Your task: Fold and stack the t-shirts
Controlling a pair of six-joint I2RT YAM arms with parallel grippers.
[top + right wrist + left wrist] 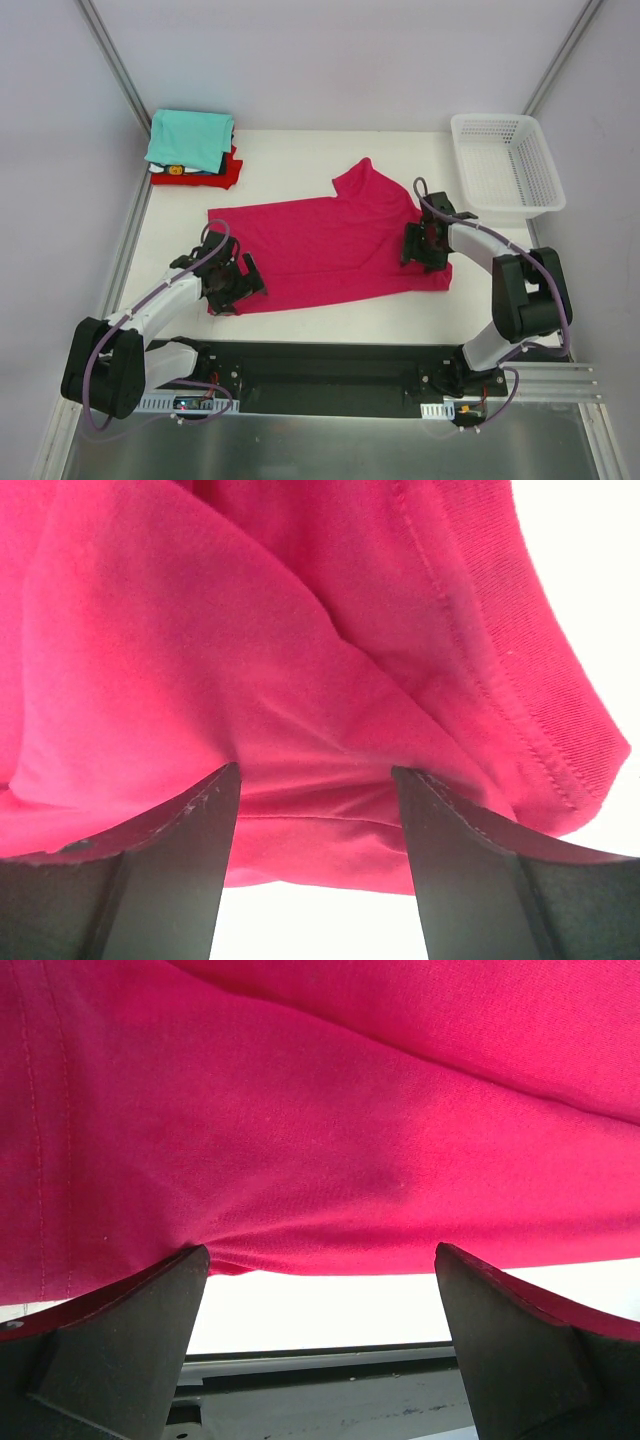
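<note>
Top view: the pink shirt [320, 250] lies spread on the table [300, 160], in the middle, with one sleeve pointing toward the far side. The left gripper [235, 282] sits at the shirt's near left corner, jaws spread wide. The right gripper [420, 245] sits on the shirt's right edge, low over the cloth. At the far left corner stands a stack: a folded teal shirt [190, 135] on top, a red shirt [228, 172] under it, and a dark shirt [178, 170] with a small yellow print between them at the near edge. The basket [497, 120] stands at the far right corner, well apart from the pink shirt; inside it only its own white mesh floor and walls show.

Left wrist view: the left gripper [322, 1255] is released, its fingers [120, 1340] far apart. The pink shirt [320, 1110] fills the upper part, and its edge runs between the two tips; the left tip touches the cloth. White table shows below the edge.

Right wrist view: the right gripper [312, 772] has its fingers [170, 870] parted, not clenched. A loose fold of the pink shirt [250, 630] bunches over and between the tips, with a stitched hem at the right. No pinch on the cloth shows.
</note>
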